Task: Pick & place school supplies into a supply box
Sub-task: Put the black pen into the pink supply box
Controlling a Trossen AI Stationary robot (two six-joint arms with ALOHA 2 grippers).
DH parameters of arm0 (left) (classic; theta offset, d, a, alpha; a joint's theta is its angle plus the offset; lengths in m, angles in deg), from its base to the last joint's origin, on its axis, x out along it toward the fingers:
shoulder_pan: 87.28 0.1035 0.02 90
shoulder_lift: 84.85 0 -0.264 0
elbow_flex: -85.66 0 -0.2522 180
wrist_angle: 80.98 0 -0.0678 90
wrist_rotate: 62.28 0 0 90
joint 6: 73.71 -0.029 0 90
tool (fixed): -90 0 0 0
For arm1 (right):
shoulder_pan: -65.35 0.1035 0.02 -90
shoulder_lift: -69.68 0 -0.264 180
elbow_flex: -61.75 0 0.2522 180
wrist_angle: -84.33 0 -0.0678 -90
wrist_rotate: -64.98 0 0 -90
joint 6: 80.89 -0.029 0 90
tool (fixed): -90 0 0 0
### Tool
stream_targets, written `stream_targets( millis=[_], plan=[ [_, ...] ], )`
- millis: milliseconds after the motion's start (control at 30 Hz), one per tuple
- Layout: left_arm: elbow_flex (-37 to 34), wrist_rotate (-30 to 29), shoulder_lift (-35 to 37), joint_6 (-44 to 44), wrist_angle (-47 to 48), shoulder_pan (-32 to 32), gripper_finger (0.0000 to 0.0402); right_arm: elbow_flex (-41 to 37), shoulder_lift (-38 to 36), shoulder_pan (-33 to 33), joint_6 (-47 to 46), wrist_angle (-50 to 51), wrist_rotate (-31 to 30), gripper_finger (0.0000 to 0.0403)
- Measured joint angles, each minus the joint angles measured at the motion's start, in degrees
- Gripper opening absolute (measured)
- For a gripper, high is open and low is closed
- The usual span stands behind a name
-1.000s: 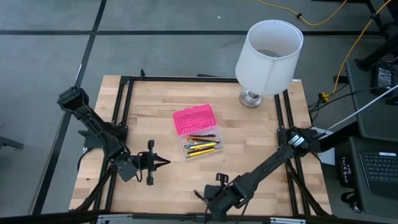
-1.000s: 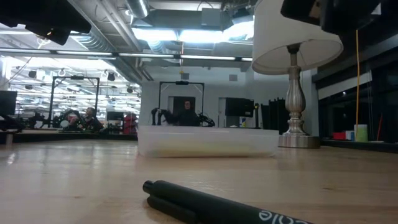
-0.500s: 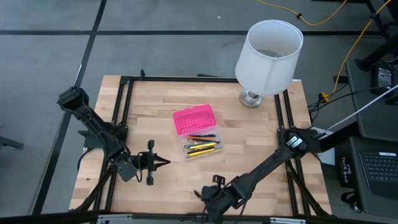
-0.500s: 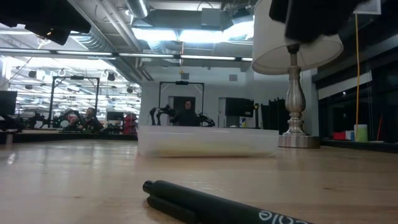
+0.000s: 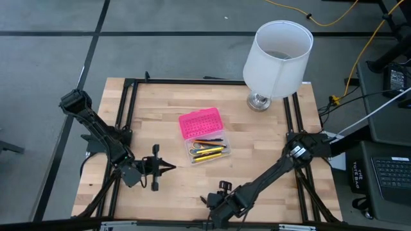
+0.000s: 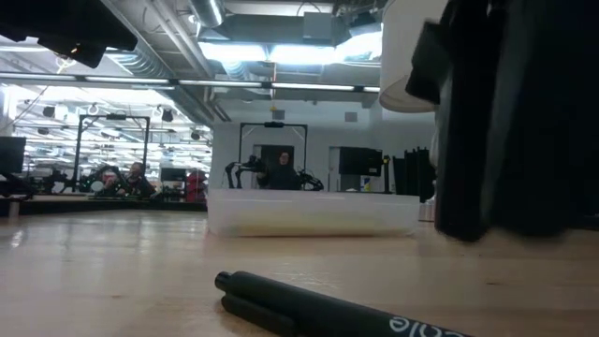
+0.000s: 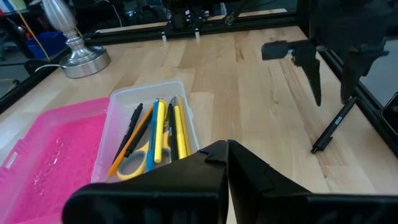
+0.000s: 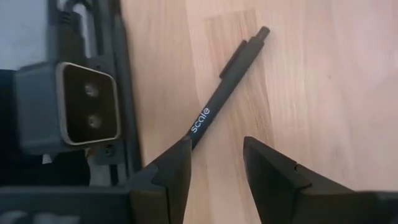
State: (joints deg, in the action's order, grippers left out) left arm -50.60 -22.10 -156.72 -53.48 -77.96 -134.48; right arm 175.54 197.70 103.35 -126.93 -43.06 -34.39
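Most supplies already lie in our supply box (image 5: 207, 150); only the black pen (image 8: 227, 90) at the near edge remains, beneath our spread right gripper (image 8: 214, 165), while the left gripper (image 5: 168, 168) waits pressed together.

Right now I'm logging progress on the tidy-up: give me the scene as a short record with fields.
box: supply box, clear base open, pink lid lying beside it
inside: pens, pencils, yellow-handled scissors
left out: black pen on the table by the front edge
right gripper: open, above the black pen, not holding it
left gripper: shut, empty, left of the box
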Motion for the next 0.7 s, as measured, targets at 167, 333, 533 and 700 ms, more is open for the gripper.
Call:
stream_targets(
  millis=[167,333,533,700],
  plan=[
    [0.0,0.0,0.0,0.0,0.0,0.0,0.0006,0.0,0.6,0.0,0.1,0.0,0.0,0.0149],
    [0.0,0.0,0.0,0.0,0.2,0.0,0.0002,0.0,0.6,0.0,-0.1,-0.1,0.0,0.0149],
    [0.0,0.0,0.0,0.0,0.2,0.0,0.0003,0.0,0.6,0.1,-0.2,-3.1,-0.2,0.0149],
    [0.0,0.0,0.0,0.0,0.2,0.0,0.0005,0.0,0.6,0.2,-0.3,-3.2,-1.5,0.0149]
  ],
)
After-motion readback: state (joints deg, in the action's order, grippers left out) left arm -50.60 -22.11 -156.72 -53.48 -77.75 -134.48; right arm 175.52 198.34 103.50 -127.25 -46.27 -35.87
